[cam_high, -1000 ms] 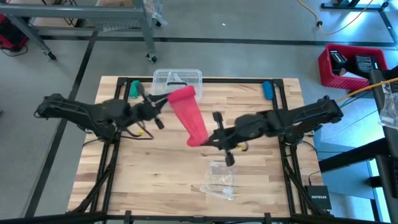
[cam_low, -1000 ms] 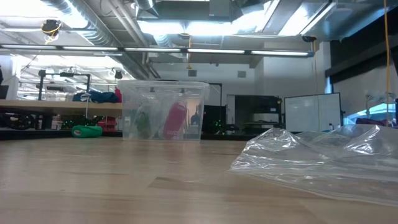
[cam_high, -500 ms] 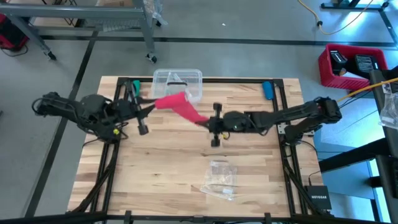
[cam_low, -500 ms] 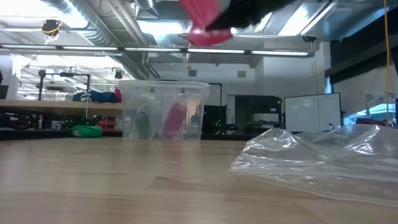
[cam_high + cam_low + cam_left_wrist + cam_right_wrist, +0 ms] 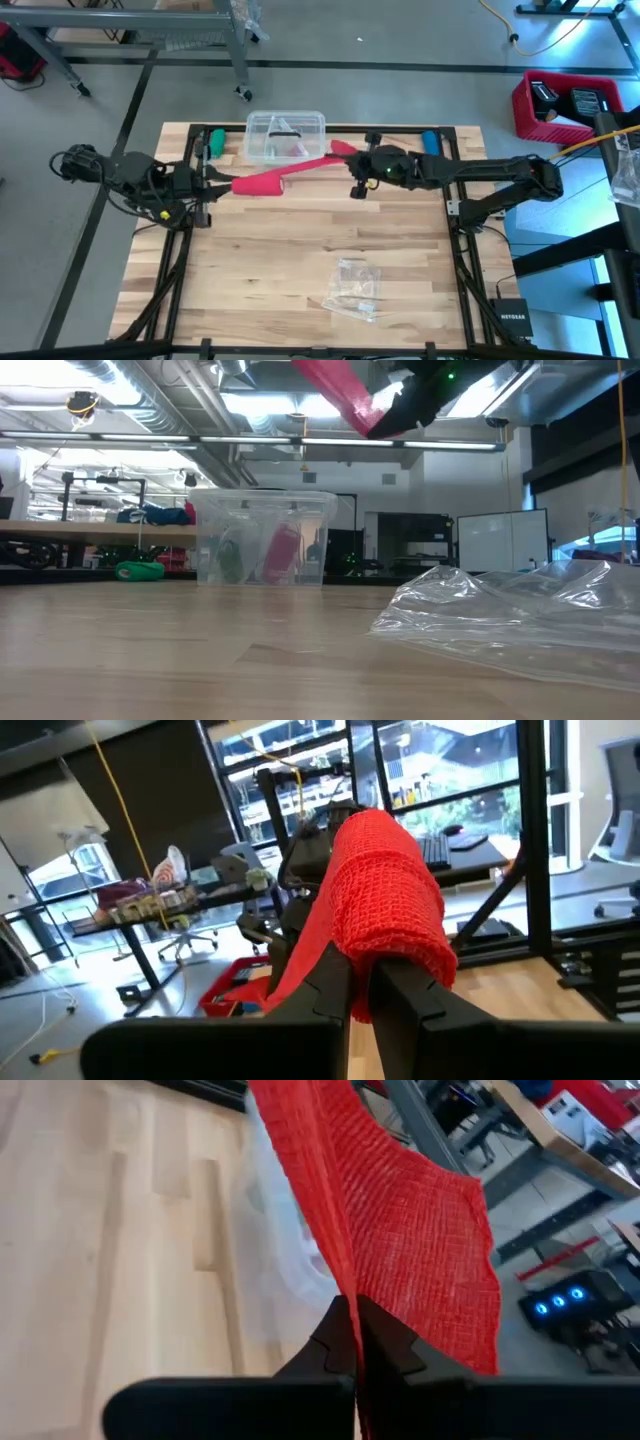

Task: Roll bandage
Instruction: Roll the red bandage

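Observation:
The red-pink bandage [image 5: 290, 172] stretches in the air across the table's far half, between my two grippers. My left gripper [image 5: 225, 185], on the table's left, is shut on its thick bunched end [image 5: 385, 885]. My right gripper [image 5: 350, 160], near the middle of the far edge, is shut on its other end [image 5: 345, 1280]. In the low view the strip [image 5: 340, 388] and my right gripper [image 5: 415, 400] show high above the tabletop. My left gripper pinches the bandage's thick bunched end [image 5: 375, 970] between its two fingers, coming at it level from the table's left. The bunch bulges beyond the fingertips and hangs clear of the table. My right gripper pinches the strip near its other end [image 5: 348, 1295] between its two shut fingers, coming from the table's right and slanting down. A loose flap [image 5: 440, 1250] hangs beside the fingers. The strip runs on to the left gripper, clear of the table.
A clear plastic box [image 5: 286, 135] stands at the far edge, just behind the strip. A crumpled clear wrapper [image 5: 352, 288] lies near the front middle. A green object [image 5: 215, 143] and a blue one [image 5: 430, 143] lie at the far edge. A red crate [image 5: 565, 105] stands off the table.
My right gripper has carried its end of the bandage toward the table's far edge. My left gripper has drawn back toward the left edge with the bunched end and rolled. The strip, which ran from far to near, now lies stretched left to right in the air.

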Robot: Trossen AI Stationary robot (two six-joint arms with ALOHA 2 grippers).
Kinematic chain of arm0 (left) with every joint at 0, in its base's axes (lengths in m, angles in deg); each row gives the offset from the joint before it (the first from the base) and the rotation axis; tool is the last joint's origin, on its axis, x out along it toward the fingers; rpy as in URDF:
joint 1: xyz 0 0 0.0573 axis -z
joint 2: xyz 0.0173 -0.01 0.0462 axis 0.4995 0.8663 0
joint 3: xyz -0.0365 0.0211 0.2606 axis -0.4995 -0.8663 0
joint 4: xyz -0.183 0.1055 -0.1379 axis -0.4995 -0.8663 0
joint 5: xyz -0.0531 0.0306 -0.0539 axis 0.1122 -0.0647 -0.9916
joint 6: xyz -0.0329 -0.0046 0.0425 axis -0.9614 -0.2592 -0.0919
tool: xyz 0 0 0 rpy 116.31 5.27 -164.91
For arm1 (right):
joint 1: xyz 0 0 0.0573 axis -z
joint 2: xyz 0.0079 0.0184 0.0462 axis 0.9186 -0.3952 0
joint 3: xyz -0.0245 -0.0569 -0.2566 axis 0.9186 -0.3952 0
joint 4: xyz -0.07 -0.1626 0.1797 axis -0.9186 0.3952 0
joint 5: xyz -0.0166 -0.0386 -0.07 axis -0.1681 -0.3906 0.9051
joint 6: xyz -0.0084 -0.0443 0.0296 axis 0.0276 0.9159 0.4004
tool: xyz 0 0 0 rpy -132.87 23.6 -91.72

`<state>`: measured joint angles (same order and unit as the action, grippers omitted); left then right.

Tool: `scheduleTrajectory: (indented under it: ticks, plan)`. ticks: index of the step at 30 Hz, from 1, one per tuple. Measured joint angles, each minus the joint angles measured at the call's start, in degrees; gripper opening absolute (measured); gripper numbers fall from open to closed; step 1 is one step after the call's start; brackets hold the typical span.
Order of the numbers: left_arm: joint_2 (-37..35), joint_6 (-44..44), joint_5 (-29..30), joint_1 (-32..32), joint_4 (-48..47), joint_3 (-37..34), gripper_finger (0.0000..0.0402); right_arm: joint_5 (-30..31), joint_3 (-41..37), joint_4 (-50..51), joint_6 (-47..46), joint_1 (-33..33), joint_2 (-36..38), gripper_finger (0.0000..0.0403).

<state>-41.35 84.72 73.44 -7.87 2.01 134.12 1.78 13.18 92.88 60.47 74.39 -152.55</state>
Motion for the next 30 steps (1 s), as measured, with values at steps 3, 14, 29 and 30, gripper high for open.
scheduleTrajectory:
  ticks: [3, 14, 29, 30]
  plan:
    - [-1.3, 1.2, 0.0, 0.0, 0.4, 0.0, 0.0017, -1.2, 0.0, 0.7, -0.5, 0.3, 0.4, 0.0001]
    - [4.9, 11.8, -0.2, -6.5, 10.1, 0.0, 0.0017, -21.8, 0.0, -13.9, -8.9, 0.2, -9.7, 0.0003]
    - [11.9, 9.7, -0.2, -11.8, 10.4, 0.0, 0.0017, -24.6, 2.2, -15.2, -18.8, 0.3, -14.0, 0.0154]
    - [11.8, 9.7, -0.2, -11.8, 10.5, 0.0, 0.0017, -24.0, 2.2, -15.7, -18.8, 0.3, -14.0, 0.0166]
